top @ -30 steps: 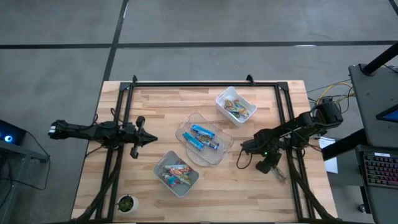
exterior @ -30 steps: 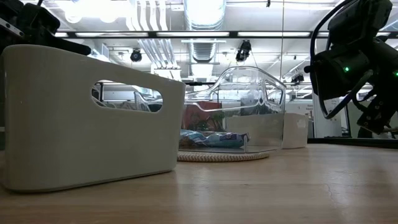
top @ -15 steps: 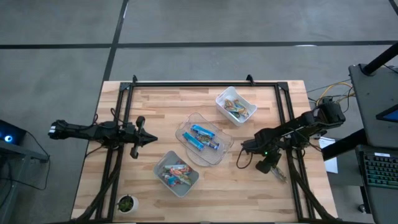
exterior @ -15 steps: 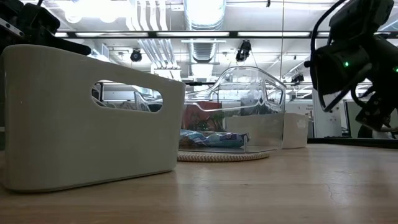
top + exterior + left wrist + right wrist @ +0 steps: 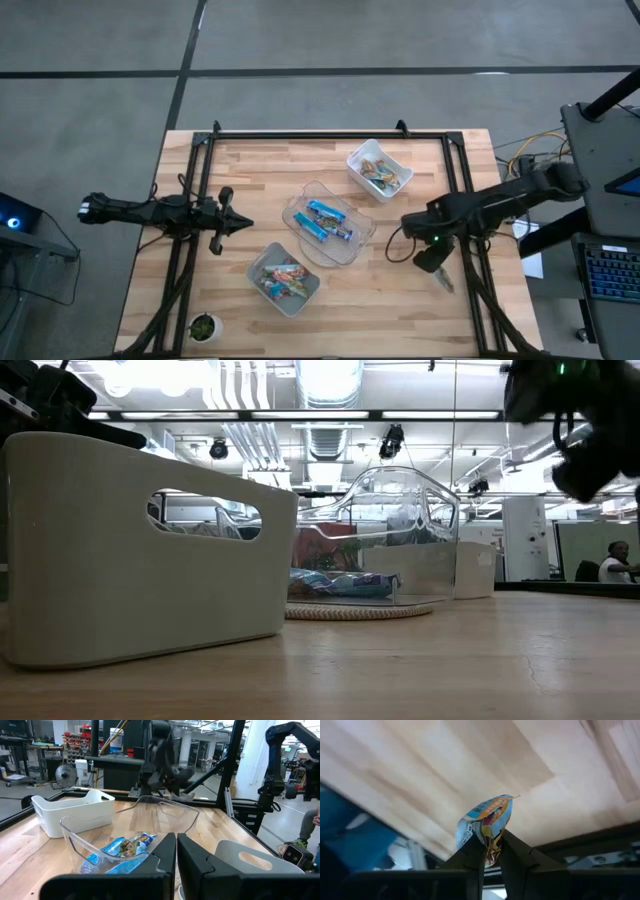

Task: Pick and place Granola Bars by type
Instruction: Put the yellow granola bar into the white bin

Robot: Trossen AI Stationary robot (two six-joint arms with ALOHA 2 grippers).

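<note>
The right gripper (image 5: 489, 851) is clenched on a granola bar (image 5: 487, 825) in a blue and orange wrapper; the bar stands out past the fingertips (image 5: 472, 851), pinched by its lower end, with the wooden table (image 5: 470, 765) beyond it. In the high view the right gripper (image 5: 440, 278) hangs over the table's right side, just inside the black frame rail, and the bar between its fingers is too small to make out there.

To this gripper's left, toward the table's middle, sits a clear bin (image 5: 327, 222) holding blue-wrapped bars (image 5: 324, 220). Beyond that and nearer the front edge is a white bin (image 5: 285, 279) with red and orange bars (image 5: 284, 279). Toward the far edge from the gripper stands another white bin (image 5: 380, 170) with greenish-brown bars (image 5: 381, 173).

The left gripper (image 5: 176, 851) waits well apart at the table's left side, fingers pressed together and holding nothing, pointing at the clear bin (image 5: 90, 845).

A small potted plant (image 5: 203, 326) sits at the front left corner.
</note>
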